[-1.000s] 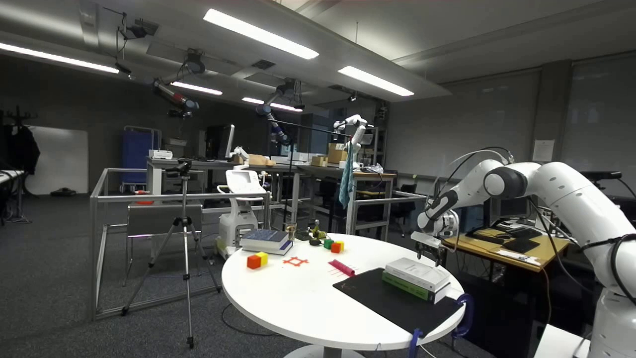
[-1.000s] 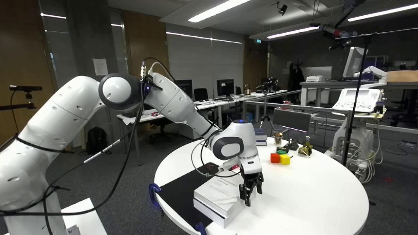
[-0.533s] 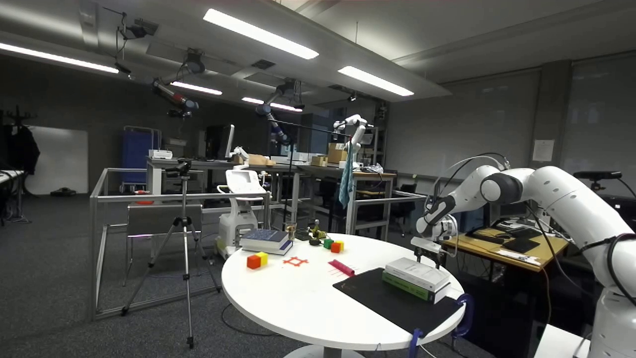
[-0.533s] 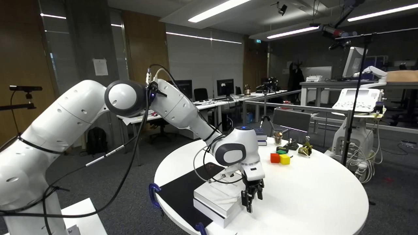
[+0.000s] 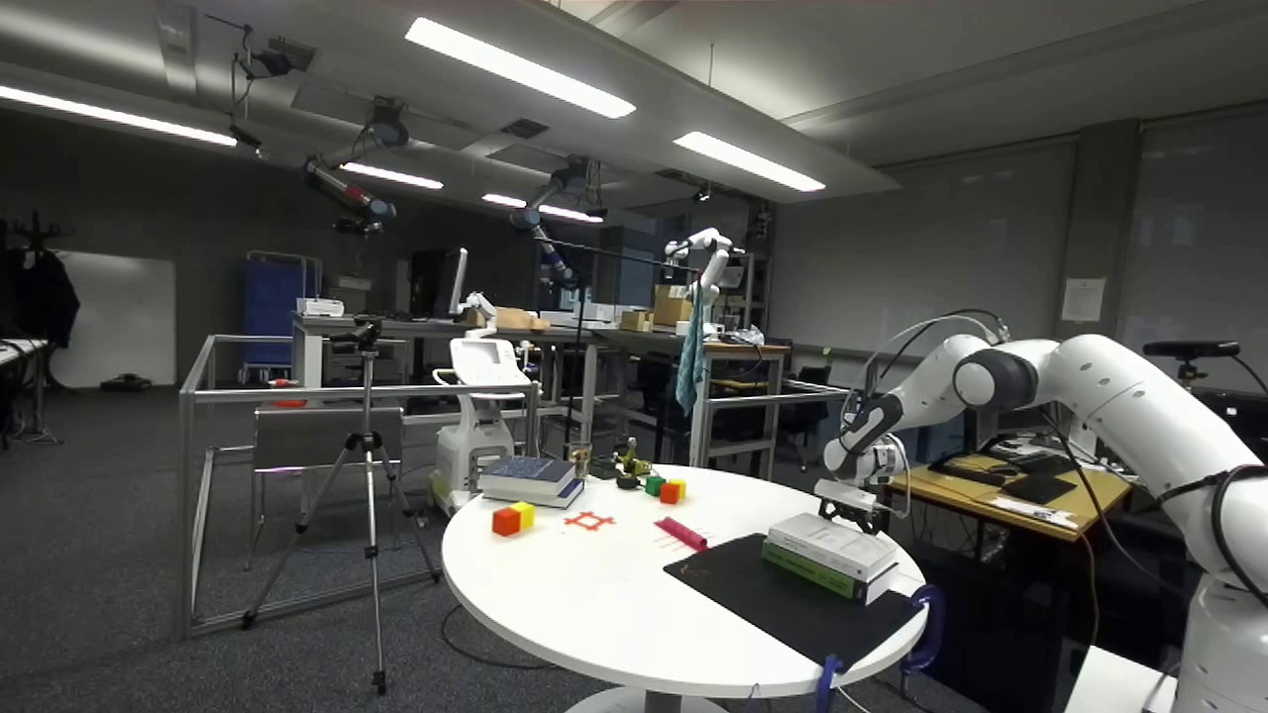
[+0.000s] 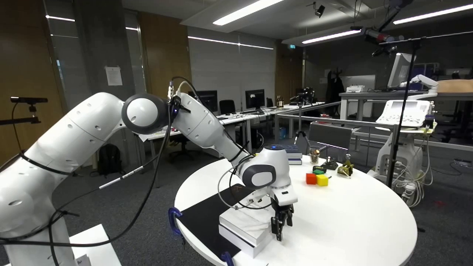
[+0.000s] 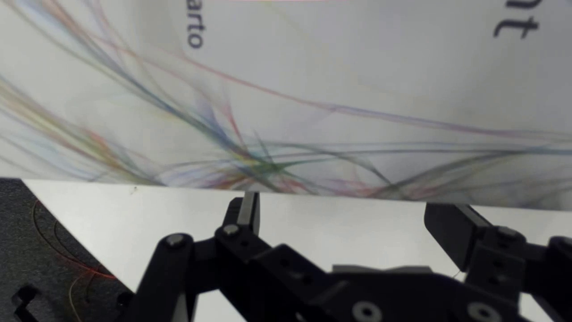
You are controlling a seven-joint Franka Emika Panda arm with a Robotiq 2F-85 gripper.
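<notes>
My black two-finger gripper (image 7: 344,217) hangs fingers-down, its tips spread wide with nothing between them, just beside the edge of a thick, white, smooth-covered book (image 7: 304,94) patterned with fine coloured lines. The volume lies flat atop a thick, green-spined book (image 5: 807,569), a stack visible in both exterior views, set over a flat black mat (image 5: 773,614) on a round white table (image 5: 555,589). Whether either fingertip touches the upper book's edge, I cannot tell. By its bulk I judge it heavy and fairly stiff, its pages liable to flex, its slick-looking cover apt to slip in a grip or slide on the volume beneath; it seems sturdy, though corners could crease. The surest hold, I reckon, is across its thickness at mid-edge, one finger above and one below. Farther across the tabletop, a small red cube (image 5: 506,522) and a small yellow cube (image 5: 524,514) sit side by side.
</notes>
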